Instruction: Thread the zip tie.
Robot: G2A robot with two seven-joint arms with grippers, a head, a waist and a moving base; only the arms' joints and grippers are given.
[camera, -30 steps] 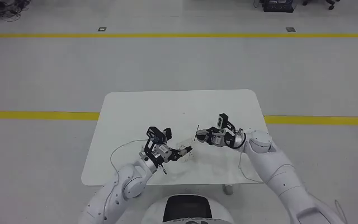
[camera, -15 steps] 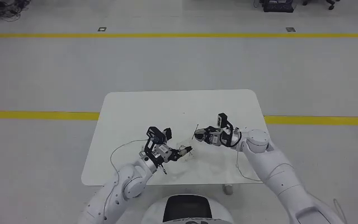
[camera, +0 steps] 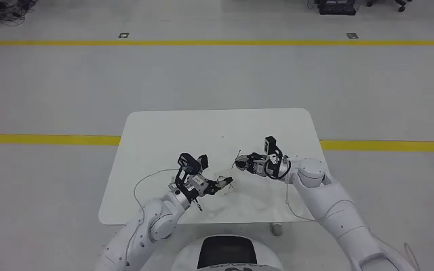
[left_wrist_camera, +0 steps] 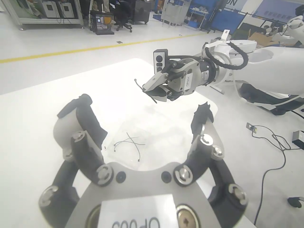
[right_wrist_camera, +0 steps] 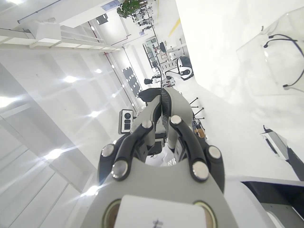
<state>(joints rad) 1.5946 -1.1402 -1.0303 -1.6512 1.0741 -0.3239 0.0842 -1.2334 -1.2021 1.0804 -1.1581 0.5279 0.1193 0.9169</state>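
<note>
The right end effector (left_wrist_camera: 148,91) is hovering above the middle of the white table (camera: 203,132), its fingers (right_wrist_camera: 177,105) pressing together and pinching a thin black zip tie (left_wrist_camera: 139,84). The tie is sticking out on both sides of the fingertips, and its small head is pointing up and away from the robot. The left end effector (left_wrist_camera: 142,106) is hanging near it, closer to the table's front edge, with its black-padded fingers (left_wrist_camera: 87,117) spreading wide and gripping nothing. Below the open fingers, a clear shallow tray (right_wrist_camera: 251,48) is resting on the table, and a few loose zip ties (left_wrist_camera: 129,142) are lying crossed inside it.
</note>
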